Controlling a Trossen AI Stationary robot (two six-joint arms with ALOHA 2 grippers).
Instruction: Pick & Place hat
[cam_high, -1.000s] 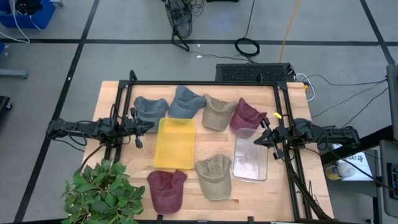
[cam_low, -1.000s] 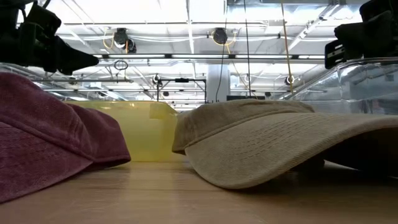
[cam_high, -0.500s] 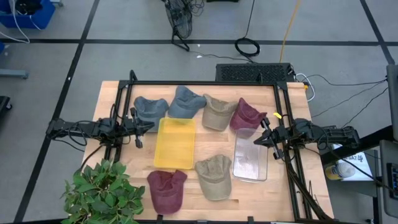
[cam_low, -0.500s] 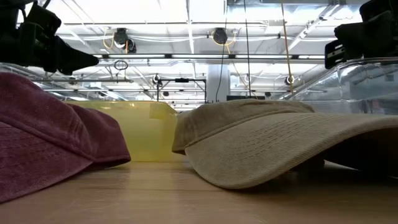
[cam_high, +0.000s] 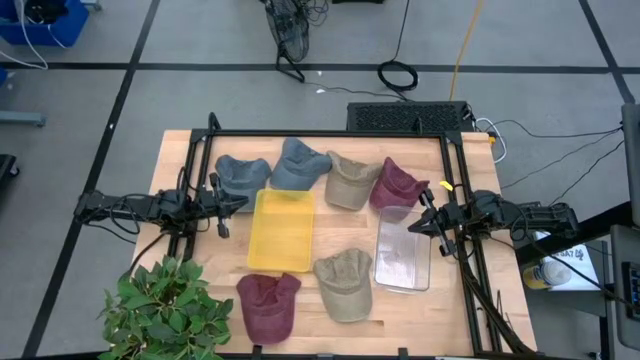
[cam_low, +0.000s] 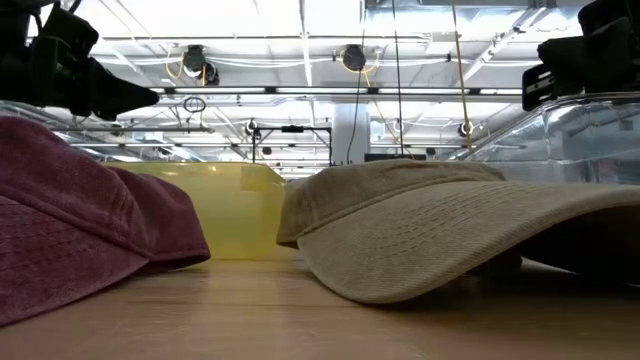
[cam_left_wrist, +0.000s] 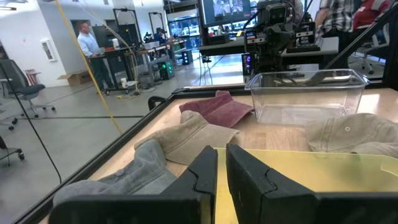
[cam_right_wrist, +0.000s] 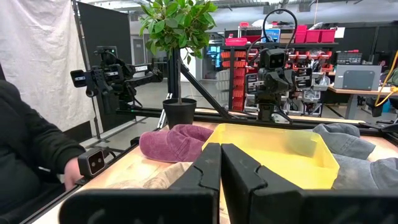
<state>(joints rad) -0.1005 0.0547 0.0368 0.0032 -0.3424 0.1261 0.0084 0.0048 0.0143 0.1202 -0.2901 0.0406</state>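
Six hats lay on the table (cam_high: 190, 150), none yet picked. Four sat in a far row: a grey-blue hat (cam_high: 241, 176), a second blue hat (cam_high: 299, 165), a tan hat (cam_high: 350, 180) and a maroon hat (cam_high: 398, 184) that touched the far rim of the clear bin (cam_high: 403, 257). Two more sat at the near edge, a maroon one (cam_high: 268, 305) just in front of the near end of the yellow bin (cam_high: 281, 230) and a tan one to the right of that end.

The left gripper (cam_high: 235, 202) hung just left of the yellow bin, beside the grey-blue hat, its fingers nearly closed with only a narrow slit between them and nothing held. The right gripper (cam_high: 424, 218) hung at the right side of the clear bin, its fingers likewise pressed almost together and empty.

The main risk, as I judged it, was descending with fingers this narrow: they would push soft fabric flat instead of pinching it. The far hats overlapped (the two blue ones especially), so a grab there could drag a neighbour along. The right gripper was also close enough to the clear bin's wall to knock it.
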